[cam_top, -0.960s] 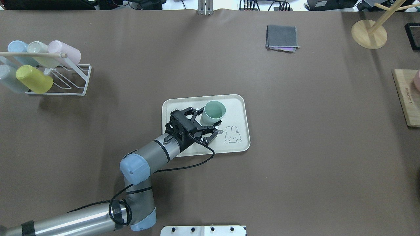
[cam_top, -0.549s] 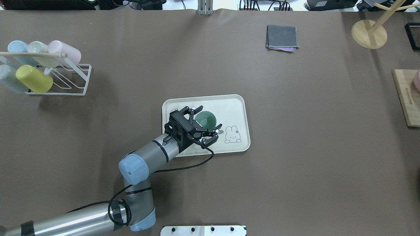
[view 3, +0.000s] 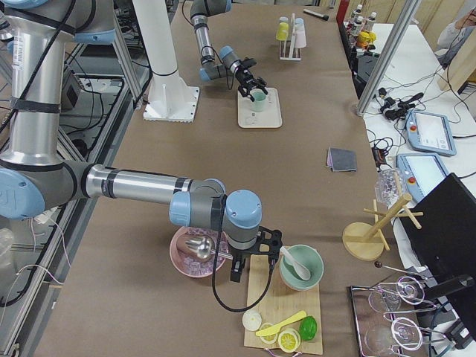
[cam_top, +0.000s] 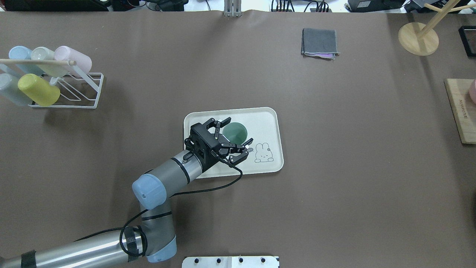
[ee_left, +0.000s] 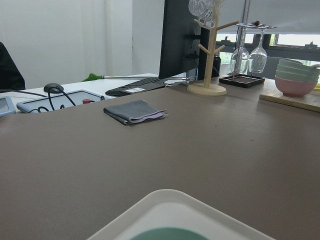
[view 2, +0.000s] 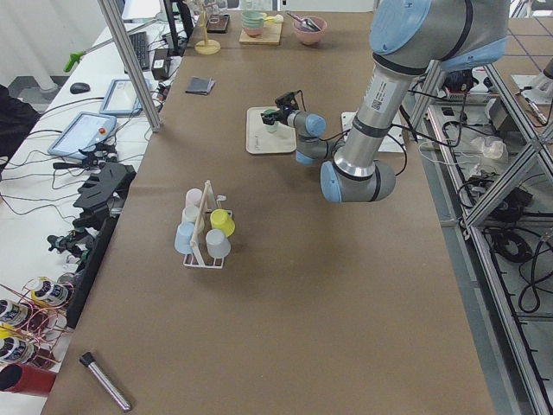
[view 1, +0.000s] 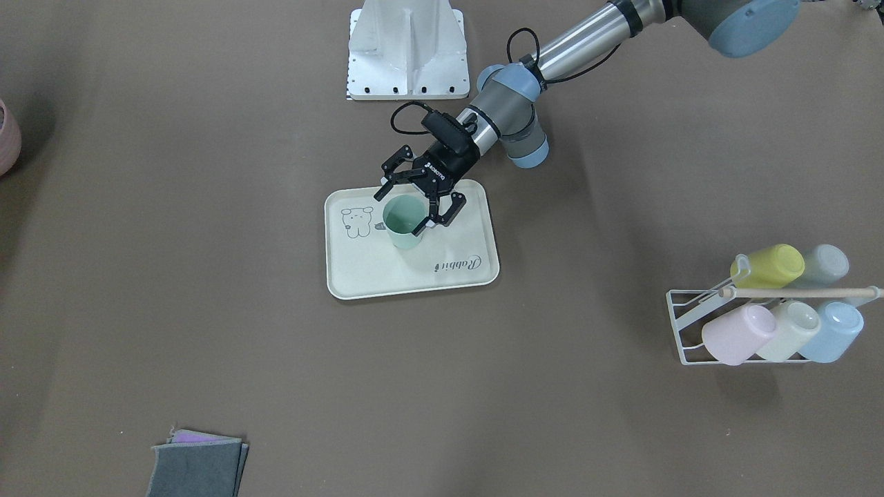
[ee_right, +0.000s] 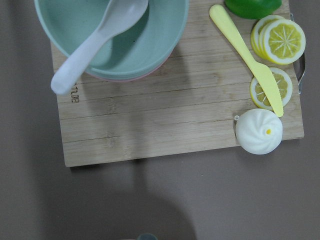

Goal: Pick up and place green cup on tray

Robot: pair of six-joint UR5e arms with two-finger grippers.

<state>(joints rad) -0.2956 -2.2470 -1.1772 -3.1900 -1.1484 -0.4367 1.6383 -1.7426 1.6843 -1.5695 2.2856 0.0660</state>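
Note:
The green cup [cam_top: 234, 133] stands upright on the cream tray [cam_top: 266, 117], mouth up, near the tray's middle. My left gripper [cam_top: 237, 131] is open, one finger on each side of the cup with a gap to it. From the front, the cup [view 1: 404, 222] sits on the tray [view 1: 387, 276] between the bear drawing and the spread fingers [view 1: 431, 219]. The left wrist view catches the cup's rim [ee_left: 165, 234] and the tray's edge [ee_left: 170, 197] only at the bottom. My right gripper [view 3: 249, 260] hovers over a wooden board far from the tray; it is open.
A white wire rack [cam_top: 80, 93] with several pastel cups stands at the table's left. A folded grey cloth [cam_top: 319, 42] and a wooden stand [cam_top: 418, 39] lie at the far side. The wooden board [ee_right: 175, 120] carries bowls, a spoon, lemon slices and a bun.
The cup, tilted and higher in the gripper a second ago, now stands upright on the tray. The left gripper has risen slightly.

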